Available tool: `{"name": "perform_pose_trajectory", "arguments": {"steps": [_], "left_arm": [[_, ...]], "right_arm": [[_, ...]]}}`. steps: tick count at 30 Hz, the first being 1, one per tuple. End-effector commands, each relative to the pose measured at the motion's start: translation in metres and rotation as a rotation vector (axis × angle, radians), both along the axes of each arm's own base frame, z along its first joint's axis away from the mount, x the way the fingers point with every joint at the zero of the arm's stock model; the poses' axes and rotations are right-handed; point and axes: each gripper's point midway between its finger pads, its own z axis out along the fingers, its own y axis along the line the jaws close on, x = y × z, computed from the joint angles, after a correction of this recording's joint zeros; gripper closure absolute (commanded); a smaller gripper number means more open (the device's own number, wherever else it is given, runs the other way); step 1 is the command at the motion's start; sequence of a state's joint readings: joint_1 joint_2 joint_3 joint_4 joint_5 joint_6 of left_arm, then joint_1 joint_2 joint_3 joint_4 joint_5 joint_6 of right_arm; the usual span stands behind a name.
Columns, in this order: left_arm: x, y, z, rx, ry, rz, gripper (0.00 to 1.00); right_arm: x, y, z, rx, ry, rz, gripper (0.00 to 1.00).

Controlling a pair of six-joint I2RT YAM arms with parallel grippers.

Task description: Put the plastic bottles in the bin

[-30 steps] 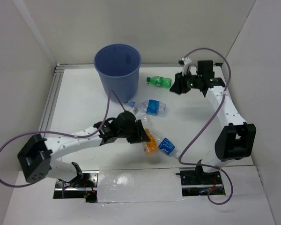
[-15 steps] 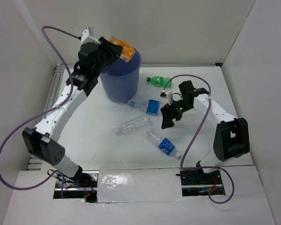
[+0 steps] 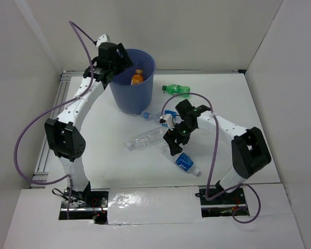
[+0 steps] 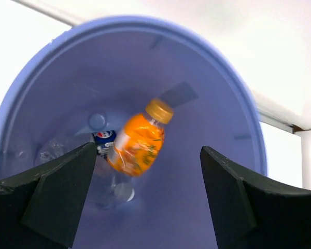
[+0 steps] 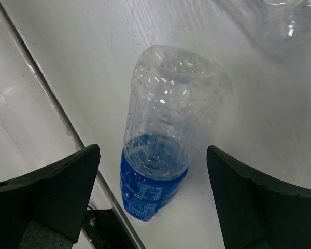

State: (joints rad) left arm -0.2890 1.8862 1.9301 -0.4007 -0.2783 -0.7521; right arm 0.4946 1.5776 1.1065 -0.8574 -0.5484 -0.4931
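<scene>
2 claws, both spread wide with nothing between the fingers. The left gripper (image 4: pixel 149 155) hangs over the mouth of the bin (image 4: pixel 217 88); below it the orange bottle (image 4: pixel 137 145) is inside, tilted, cap up — falling or already resting, I cannot tell. At the bottom show a blue cap (image 4: pixel 97 121), a bit of blue label and some clear plastic, so at least 1 more bottle lies there. The right gripper (image 5: pixel 153 151) is low over the table (image 5: pixel 259 104), its fingers on either side of a clear bottle with blue label (image 5: pixel 166 129) that lies on its side, not yet touched. This bottle looks empty and thin-walled, so I judge it very light, easy to dent and a little slippery; being round, it may roll if only 1 finger meets it. The best hold is probably across the body at the label band. Outside wait also the green bottle (image 3: pixel 176 90), a plain clear bottle (image 3: pixel 145 139) and another blue-labelled bottle (image 3: pixel 168 115) just beside the bin — 4 on the table.
</scene>
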Motion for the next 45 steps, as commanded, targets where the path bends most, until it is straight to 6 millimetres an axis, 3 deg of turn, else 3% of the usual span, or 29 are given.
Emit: {"name": "perform_pose_trajectory", "arguments": {"steps": [1,3,5,6,8,9,10,11,12,13,15,16,18,19,22,23,24,25,26,27,30,31,32,33,35,37,43,44,45], "left_arm": [[-0.025,-0.004,0.102,0.042,-0.236,-0.067,0.06],[-0.054,-0.003,0.123,0.114,-0.290,-0.096,0.06],[-0.086,-0.022,0.134,0.154,-0.358,-0.170,0.06],[-0.118,-0.020,0.117,0.218,-0.364,-0.221,0.06],[-0.160,-0.050,0.111,0.252,-0.460,-0.378,0.09],[-0.178,-0.053,0.098,0.290,-0.470,-0.428,0.12],[-0.193,-0.057,0.047,0.309,-0.396,-0.484,0.12],[-0.217,-0.058,0.048,0.295,-0.424,-0.514,0.14],[-0.228,-0.058,0.023,0.312,-0.367,-0.546,0.14],[-0.237,-0.054,-0.016,0.346,-0.286,-0.560,0.16],[-0.254,-0.054,-0.042,0.373,-0.237,-0.589,0.16],[-0.263,-0.056,-0.068,0.384,-0.190,-0.609,0.14],[-0.269,-0.054,-0.085,0.405,-0.166,-0.611,0.14],[-0.270,-0.054,-0.093,0.406,-0.155,-0.602,0.13],[-0.272,-0.060,-0.116,0.429,-0.135,-0.624,0.13],[-0.272,-0.066,-0.126,0.441,-0.133,-0.644,0.13],[-0.274,-0.072,-0.128,0.451,-0.138,-0.667,0.13],[-0.272,-0.075,-0.137,0.478,-0.121,-0.669,0.13],[-0.268,-0.074,-0.140,0.496,-0.117,-0.658,0.12],[-0.268,-0.078,-0.142,0.517,-0.122,-0.657,0.10],[-0.266,-0.088,-0.155,0.568,-0.117,-0.693,0.10],[-0.266,-0.094,-0.154,0.575,-0.136,-0.707,0.10],[-0.265,-0.096,-0.157,0.602,-0.139,-0.728,0.09],[-0.266,-0.101,-0.158,0.614,-0.140,-0.747,0.09],[-0.262,-0.110,-0.163,0.656,-0.139,-0.774,0.09],[-0.260,-0.114,-0.169,0.690,-0.133,-0.785,0.09],[-0.252,-0.116,-0.192,0.792,-0.100,-0.795,0.08],[-0.248,-0.117,-0.191,0.793,-0.104,-0.785,0.08],[-0.247,-0.115,-0.197,0.810,-0.088,-0.773,0.08]], "right_arm": [[0.003,0.008,-0.018,-0.042,-0.015,-0.004,0.10],[-0.010,0.012,-0.033,-0.063,0.022,0.023,0.14],[-0.014,0.016,-0.045,-0.078,0.047,0.027,0.17],[-0.017,0.019,-0.050,-0.083,0.054,0.043,0.20],[-0.015,0.022,-0.055,-0.089,0.071,0.024,0.27],[-0.018,0.023,-0.058,-0.097,0.082,0.033,0.33],[-0.017,0.022,-0.059,-0.104,0.077,0.031,0.46],[-0.018,0.020,-0.056,-0.105,0.074,0.040,0.55],[-0.017,0.017,-0.054,-0.103,0.063,0.053,0.62],[-0.017,0.013,-0.049,-0.092,0.060,0.059,0.68],[-0.019,0.010,-0.024,-0.051,0.024,0.111,0.90],[-0.014,0.008,0.003,-0.025,-0.010,0.118,0.99],[-0.002,0.011,0.038,0.037,-0.090,0.180,1.00],[0.021,0.020,0.076,0.079,-0.193,0.189,1.00],[0.054,0.022,0.138,0.132,-0.329,0.218,1.00],[0.081,0.032,0.182,0.180,-0.460,0.207,1.00],[0.096,0.036,0.206,0.191,-0.543,0.198,1.00],[0.113,0.045,0.259,0.254,-0.692,0.183,1.00],[0.128,0.047,0.281,0.279,-0.763,0.145,1.00],[0.150,0.054,0.324,0.363,-0.895,0.078,1.00],[0.172,0.066,0.379,0.528,-1.082,0.001,1.00],[0.172,0.070,0.426,0.657,-1.222,-0.025,1.00],[0.177,0.078,0.425,0.694,-1.239,-0.030,1.00],[0.170,0.087,0.443,0.754,-1.281,-0.021,1.00],[0.184,0.107,0.456,0.831,-1.293,-0.029,1.00],[0.212,0.125,0.441,0.863,-1.239,-0.060,1.00],[0.246,0.157,0.437,0.980,-1.217,-0.153,0.98],[0.266,0.167,0.407,0.945,-1.149,-0.177,0.94],[0.271,0.171,0.400,0.946,-1.110,-0.191,0.64]]}}
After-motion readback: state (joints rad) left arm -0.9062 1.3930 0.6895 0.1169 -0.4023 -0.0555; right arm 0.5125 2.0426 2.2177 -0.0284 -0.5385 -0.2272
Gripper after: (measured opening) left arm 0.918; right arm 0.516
